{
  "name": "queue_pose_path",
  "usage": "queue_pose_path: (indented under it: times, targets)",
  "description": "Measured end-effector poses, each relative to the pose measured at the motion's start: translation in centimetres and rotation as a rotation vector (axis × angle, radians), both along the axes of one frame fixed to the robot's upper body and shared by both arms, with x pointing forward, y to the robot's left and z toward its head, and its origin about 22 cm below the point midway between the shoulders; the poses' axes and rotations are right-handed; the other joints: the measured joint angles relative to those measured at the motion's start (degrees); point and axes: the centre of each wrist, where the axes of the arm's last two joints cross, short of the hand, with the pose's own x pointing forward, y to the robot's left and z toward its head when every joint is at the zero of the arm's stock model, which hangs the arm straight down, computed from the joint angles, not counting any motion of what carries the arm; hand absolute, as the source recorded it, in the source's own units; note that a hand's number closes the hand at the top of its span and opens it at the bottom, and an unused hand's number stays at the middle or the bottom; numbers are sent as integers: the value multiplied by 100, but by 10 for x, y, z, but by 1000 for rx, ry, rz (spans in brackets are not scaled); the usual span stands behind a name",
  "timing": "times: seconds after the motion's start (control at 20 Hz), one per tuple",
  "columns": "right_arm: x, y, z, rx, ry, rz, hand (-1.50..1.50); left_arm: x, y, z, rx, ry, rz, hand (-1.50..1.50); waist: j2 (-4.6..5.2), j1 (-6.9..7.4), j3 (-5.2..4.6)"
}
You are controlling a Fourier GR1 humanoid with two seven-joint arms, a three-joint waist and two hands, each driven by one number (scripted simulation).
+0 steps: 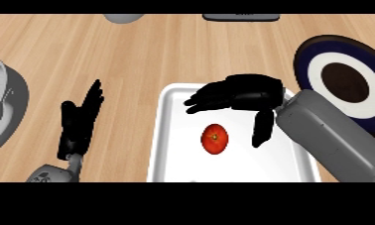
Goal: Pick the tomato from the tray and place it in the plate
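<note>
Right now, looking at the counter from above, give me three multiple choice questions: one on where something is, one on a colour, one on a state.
1. Where does the tomato lie?
A. in the white tray
B. on the plate
C. on the bare wood

2. What colour is the plate's rim?
A. red
B. dark blue
C. green

3. How is the right hand?
A. closed round the tomato
B. open above the tray, holding nothing
C. resting on the plate

Answers: 1 A, tray floor surrounds it. 2 B, the rim shows navy. 3 B, the tomato lies apart from the fingers.
</note>
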Motion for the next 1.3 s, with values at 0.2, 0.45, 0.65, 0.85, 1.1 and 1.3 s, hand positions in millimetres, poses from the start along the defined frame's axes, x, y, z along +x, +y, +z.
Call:
queue_pose_path:
  times: [0.2,0.45,0.65,0.85,1.1,1.3]
  targets:
    - [-5,17,0,-135,-21,28,-150,0,2,0,0,-3,5,0,0,-14,0]
    - [-5,27,-2,-229,-43,30,-150,-1,1,-5,-1,0,9,0,3,-25,1]
    - [-7,27,-14,-262,-51,23,-150,0,13,-6,-6,9,7,0,5,-29,1]
    - [-11,34,-20,-284,-60,30,-150,-7,7,-6,-6,0,6,0,3,-29,2]
    - [-11,37,-38,-302,-62,39,-150,-6,0,-13,-7,3,4,0,9,-25,3]
    - [-15,41,-51,-304,-55,42,-150,-1,-3,-1,-12,8,3,0,6,-28,3]
